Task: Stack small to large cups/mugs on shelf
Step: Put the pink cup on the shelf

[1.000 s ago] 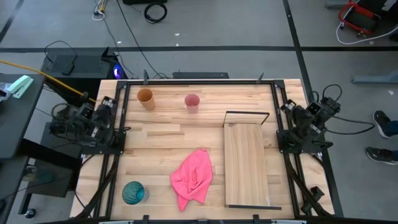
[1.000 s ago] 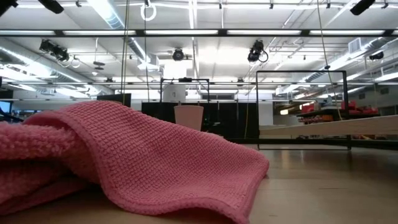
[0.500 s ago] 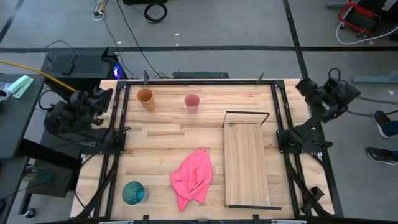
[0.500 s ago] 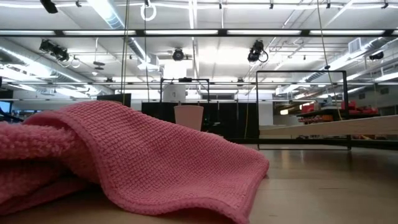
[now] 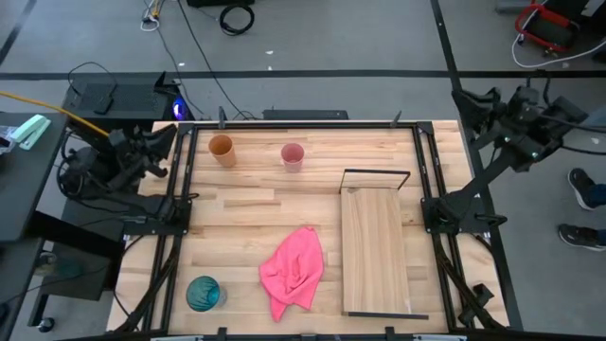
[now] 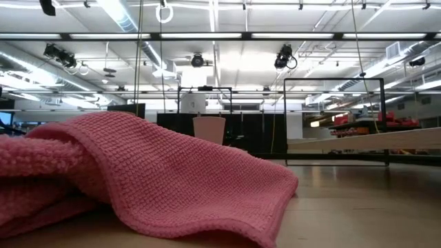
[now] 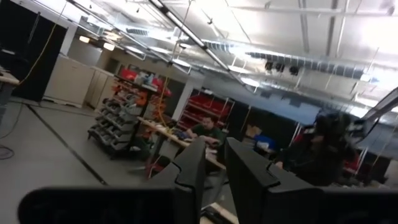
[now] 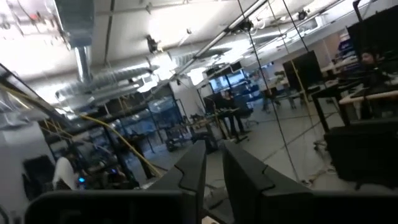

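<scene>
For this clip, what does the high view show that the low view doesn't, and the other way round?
Only the high view shows the orange-brown cup and teal cup on the table, plus both arms off its sides: left gripper, right gripper. Only the low view shows the room's ceiling lights. Both show the pink cloth, the pink cup, and the shelf with its black wire frame.
</scene>
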`<state>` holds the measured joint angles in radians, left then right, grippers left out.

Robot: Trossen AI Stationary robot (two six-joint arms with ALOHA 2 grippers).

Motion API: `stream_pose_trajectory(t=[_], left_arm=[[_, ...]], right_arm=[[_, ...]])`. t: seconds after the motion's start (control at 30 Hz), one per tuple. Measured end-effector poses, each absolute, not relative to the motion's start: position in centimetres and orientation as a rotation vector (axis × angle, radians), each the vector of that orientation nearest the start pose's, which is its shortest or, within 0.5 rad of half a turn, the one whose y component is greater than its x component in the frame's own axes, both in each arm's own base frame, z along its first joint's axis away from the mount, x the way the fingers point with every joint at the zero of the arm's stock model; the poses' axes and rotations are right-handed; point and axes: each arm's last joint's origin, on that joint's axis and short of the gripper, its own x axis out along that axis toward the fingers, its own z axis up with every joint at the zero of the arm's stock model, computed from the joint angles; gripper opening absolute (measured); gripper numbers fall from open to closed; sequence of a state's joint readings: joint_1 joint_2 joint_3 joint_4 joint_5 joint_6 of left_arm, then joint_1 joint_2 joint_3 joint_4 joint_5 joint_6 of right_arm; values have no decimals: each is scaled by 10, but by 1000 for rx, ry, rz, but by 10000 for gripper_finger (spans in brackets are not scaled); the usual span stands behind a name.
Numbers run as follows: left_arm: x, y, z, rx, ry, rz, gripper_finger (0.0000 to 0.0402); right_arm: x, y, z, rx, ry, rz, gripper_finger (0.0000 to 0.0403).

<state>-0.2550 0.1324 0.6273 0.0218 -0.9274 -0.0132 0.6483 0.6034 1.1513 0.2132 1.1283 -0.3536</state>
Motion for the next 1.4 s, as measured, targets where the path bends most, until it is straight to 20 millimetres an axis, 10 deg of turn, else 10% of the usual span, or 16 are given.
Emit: stream_pose_trajectory(t=[0.63,1.13,1.4], left_arm=[[20,19,353,-308,-383,666,64],[22,19,348,-356,-364,652,70],[28,17,341,-399,-306,646,70]], right_arm=[[65,17,526,223,-350,-475,62],[216,74,468,23,-76,-218,62],[290,33,457,-33,19,-455,62]])
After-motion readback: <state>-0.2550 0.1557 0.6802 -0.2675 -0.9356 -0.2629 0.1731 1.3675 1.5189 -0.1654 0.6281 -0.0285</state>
